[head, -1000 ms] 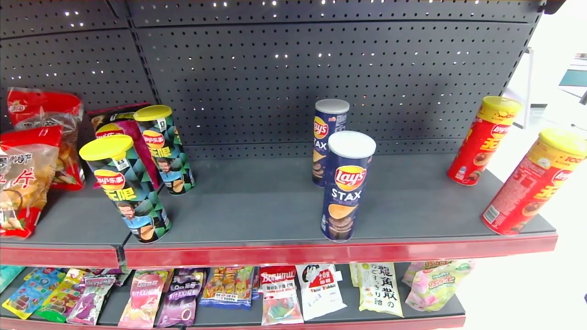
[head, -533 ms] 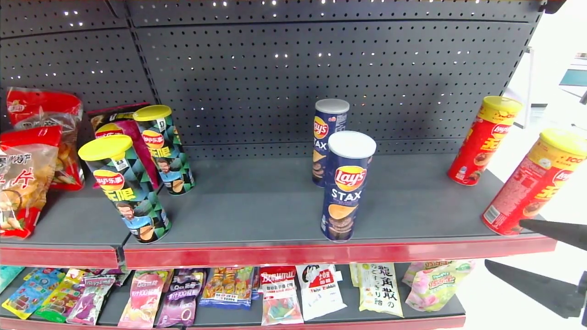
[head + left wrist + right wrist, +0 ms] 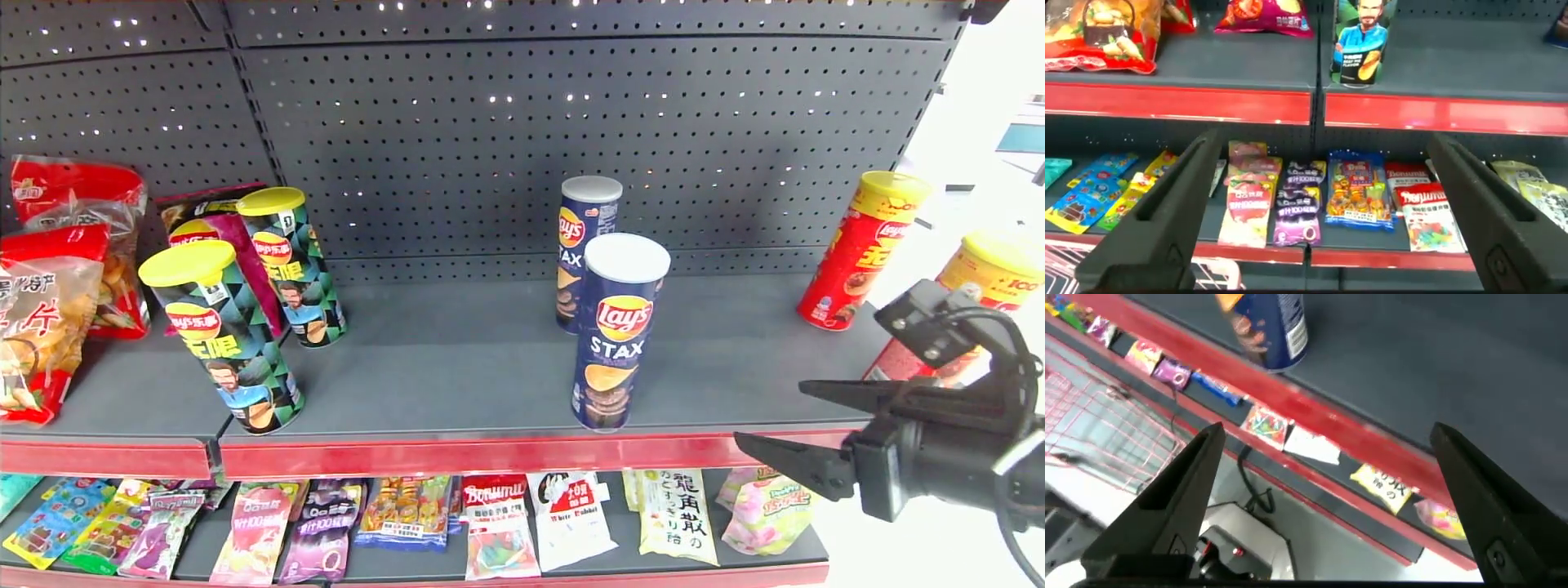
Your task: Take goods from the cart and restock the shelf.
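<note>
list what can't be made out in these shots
- Front red chip can, head view: lower half mostly behind the right gripper.
- Cart, right wrist view: blurred and cut by the edge; its goods cannot be told.
- Snack bags, head view: cut off by the left picture edge.
- Lower-shelf packets, right wrist view: too blurred to identify.

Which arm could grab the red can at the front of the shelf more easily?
Probably the right. The right pincer is open, empty and up at shelf height, close to the front red can. The left pincer is open too, but lower down, facing the snack bags on the shelf below.
</note>
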